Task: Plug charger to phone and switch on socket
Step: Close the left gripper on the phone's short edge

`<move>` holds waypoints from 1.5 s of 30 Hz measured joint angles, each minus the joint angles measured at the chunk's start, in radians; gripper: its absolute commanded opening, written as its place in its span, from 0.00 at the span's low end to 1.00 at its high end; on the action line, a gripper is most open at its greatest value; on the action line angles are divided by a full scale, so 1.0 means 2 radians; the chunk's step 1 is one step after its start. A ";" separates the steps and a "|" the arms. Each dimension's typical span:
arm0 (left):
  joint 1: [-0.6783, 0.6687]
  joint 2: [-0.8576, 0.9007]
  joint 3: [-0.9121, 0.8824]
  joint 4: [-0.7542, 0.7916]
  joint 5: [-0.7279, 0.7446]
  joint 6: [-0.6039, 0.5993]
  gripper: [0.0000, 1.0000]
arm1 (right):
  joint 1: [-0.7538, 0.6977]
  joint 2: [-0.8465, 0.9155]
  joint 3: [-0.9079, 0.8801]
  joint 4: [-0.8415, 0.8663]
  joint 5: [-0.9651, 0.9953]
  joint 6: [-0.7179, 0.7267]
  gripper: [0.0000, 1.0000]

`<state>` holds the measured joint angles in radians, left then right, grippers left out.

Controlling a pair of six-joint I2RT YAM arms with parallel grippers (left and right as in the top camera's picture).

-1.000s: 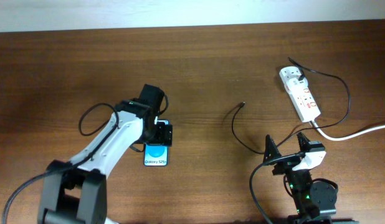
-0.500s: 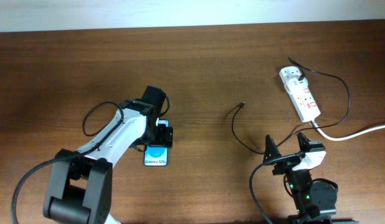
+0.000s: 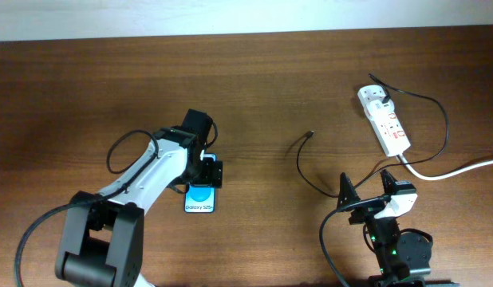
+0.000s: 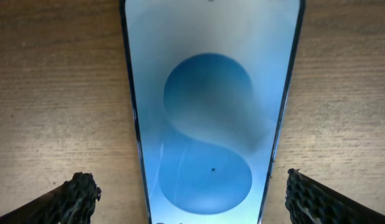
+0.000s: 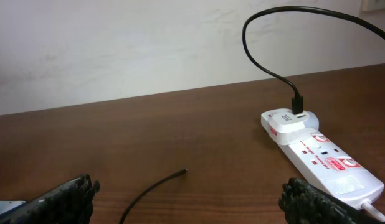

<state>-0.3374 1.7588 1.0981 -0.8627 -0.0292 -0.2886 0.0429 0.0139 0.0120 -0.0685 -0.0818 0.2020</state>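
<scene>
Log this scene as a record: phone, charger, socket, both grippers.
phone: flat on the table, screen up and lit blue, nothing plugged in
charger: free tip lying on the table, apart from the phone
plug head: seated in the end of the socket
socket: switch state too small to tell
left gripper: open, fingers astride the phone
right gripper: open, empty, short of the free tip
</scene>
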 measured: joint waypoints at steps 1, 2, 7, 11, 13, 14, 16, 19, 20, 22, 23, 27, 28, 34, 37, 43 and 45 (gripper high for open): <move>0.000 0.000 -0.002 0.004 0.001 0.000 0.99 | 0.000 0.000 0.000 0.000 0.000 0.000 0.98; 0.000 0.000 -0.005 0.010 0.001 0.000 0.99 | 0.000 0.000 0.000 0.000 0.000 0.000 0.98; 0.000 0.000 -0.035 0.040 0.013 0.000 0.99 | 0.000 0.000 0.000 0.000 0.000 0.000 0.98; 0.000 0.000 -0.056 0.051 0.021 0.000 0.99 | 0.000 0.000 0.000 0.000 0.000 0.000 0.98; 0.000 0.000 -0.058 0.055 0.022 0.000 0.99 | 0.000 0.000 0.000 0.000 0.000 0.000 0.98; 0.000 0.000 -0.058 0.058 0.022 0.000 0.99 | 0.000 0.000 0.000 0.000 0.000 0.000 0.98; 0.000 0.000 -0.058 0.061 0.022 0.000 0.99 | 0.000 0.000 0.000 0.000 0.000 0.000 0.98; 0.000 0.000 -0.059 0.071 0.021 0.000 0.99 | 0.000 0.000 0.000 0.000 0.000 0.000 0.98; 0.000 0.000 -0.059 0.078 0.020 0.000 0.99 | 0.000 0.000 0.000 0.000 0.000 0.000 0.98; 0.000 0.000 -0.059 0.084 0.020 0.000 0.99 | 0.000 0.000 0.000 0.000 0.000 0.000 0.98; 0.000 0.000 -0.059 0.085 0.020 0.000 0.99 | 0.000 0.000 0.000 0.000 0.000 0.001 0.98; 0.000 0.000 -0.059 0.087 0.020 0.000 0.99 | 0.000 0.000 0.000 0.000 0.000 0.000 0.98; 0.000 0.000 -0.059 0.089 0.020 0.000 0.99 | 0.000 0.000 0.000 0.000 0.000 0.000 0.98; 0.000 -0.004 -0.067 0.124 0.015 0.000 0.99 | 0.000 0.000 0.000 0.000 0.000 0.000 0.98; 0.000 -0.006 -0.072 0.129 0.013 0.000 0.99 | 0.000 0.000 0.000 0.000 0.000 0.000 0.98; -0.002 -0.012 -0.081 0.139 0.010 0.000 0.99 | 0.000 0.000 0.000 0.000 0.000 0.000 0.98; -0.002 -0.016 -0.087 0.146 0.009 0.000 0.99 | 0.000 0.000 0.000 0.000 0.000 0.000 0.98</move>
<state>-0.3412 1.7267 0.9237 -0.5709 -0.0113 -0.2882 0.0429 0.0139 0.0120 -0.0685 -0.0818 0.2020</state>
